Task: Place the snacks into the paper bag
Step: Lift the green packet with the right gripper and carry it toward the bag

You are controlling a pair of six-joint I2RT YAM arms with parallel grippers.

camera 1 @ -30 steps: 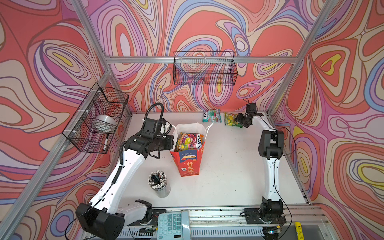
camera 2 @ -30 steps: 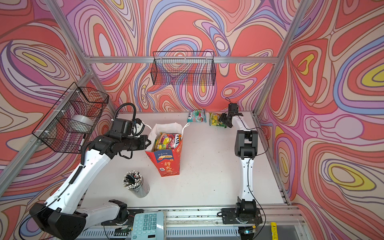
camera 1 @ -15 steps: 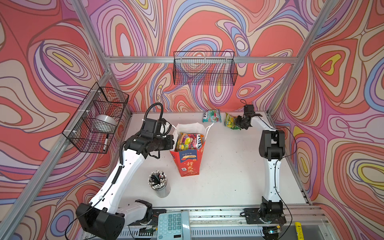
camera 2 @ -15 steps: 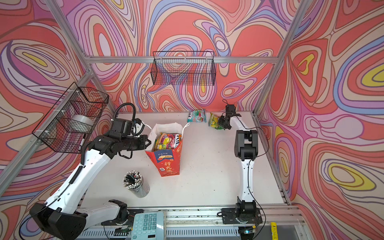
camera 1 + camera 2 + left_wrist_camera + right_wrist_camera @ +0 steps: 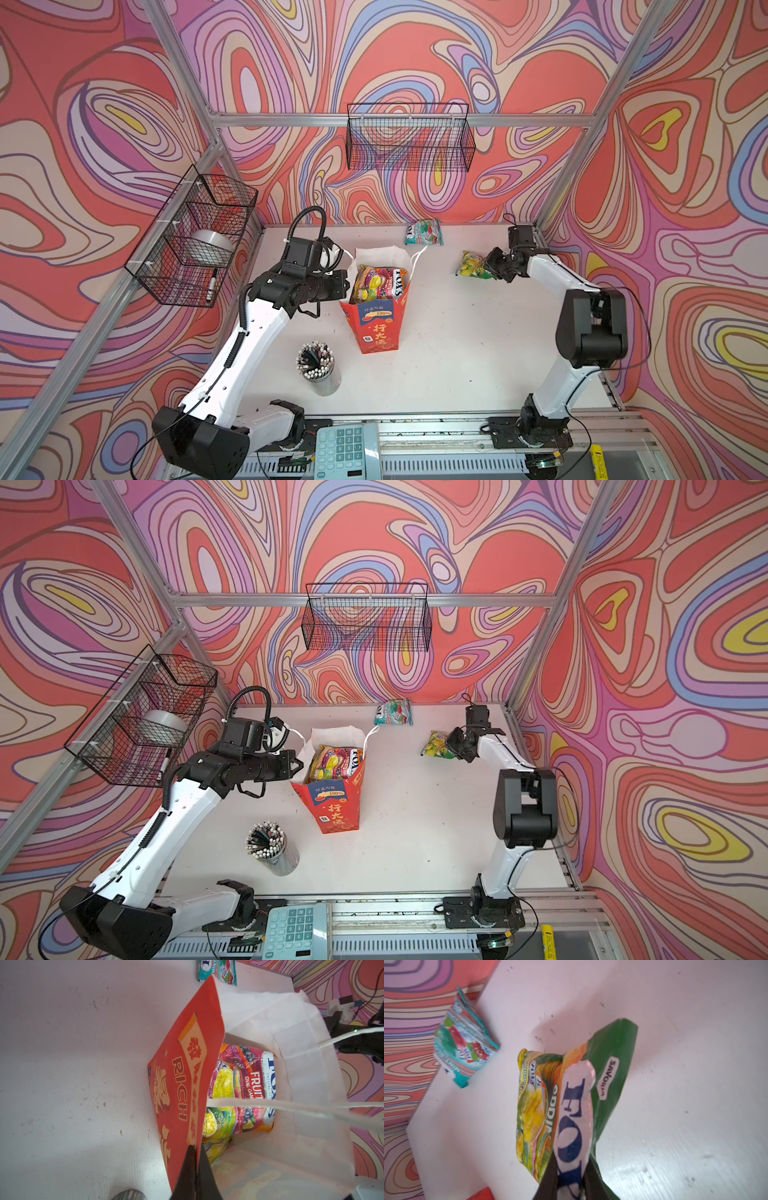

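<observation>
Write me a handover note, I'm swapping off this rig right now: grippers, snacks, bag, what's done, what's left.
Left gripper: jaws shut on the bag rim, at its left side.
Right gripper: jaws shut on the green pouch, apparently lifted off the table, right of the bag.
Bag: upright mid-table, mouth open.
Done: several pouches are inside.
Left: drop the green pouch in, then fetch the teal pouch lying by the back wall.
</observation>
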